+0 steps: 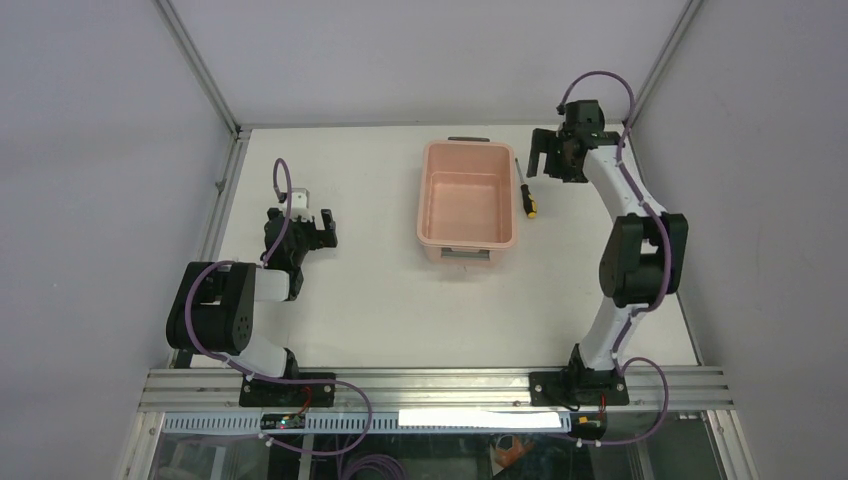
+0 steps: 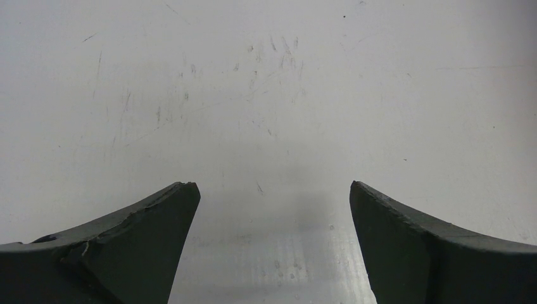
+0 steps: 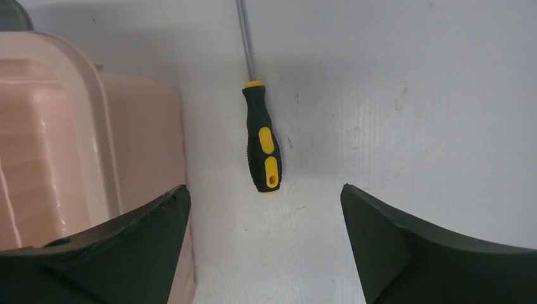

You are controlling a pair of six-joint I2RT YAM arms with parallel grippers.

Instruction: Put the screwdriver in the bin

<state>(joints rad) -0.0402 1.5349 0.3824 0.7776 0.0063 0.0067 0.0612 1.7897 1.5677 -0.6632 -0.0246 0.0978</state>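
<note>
- The left arm (image 1: 240, 300) stands at the left side of the table (image 1: 380, 300), and its jaws point mostly along the white surface.
- The left jaws are released: the two dark tips stand wide apart and grasp nothing. In the left wrist view only the scratched table top shows between them and ahead of them.
- The bin (image 1: 424, 200) stands to the right of the left jaws and well apart from them, in the far middle part of the table. It is upright with its open side up, and its long sides run away from the arm bases.
- In the right wrist view the bin (image 3: 76, 126) is on the left side of the right jaws; its pink wall and rim go behind the left tip.
- The screwdriver (image 1: 526, 195) lies flat on the table, outside the bin, just beside the right long wall and about parallel to it. A narrow strip of table shows between the two, so they are apart.
- In the right wrist view the screwdriver (image 3: 263, 145) lies ahead of the right jaws, about on the middle line between the tips. The end of the black-and-yellow handle is toward the jaws and the thin shaft points away from them.
- The right arm (image 1: 640, 250) reaches to the far right part of the table. The right jaws are released and wide apart, above the table, and do not touch the screwdriver.
</note>
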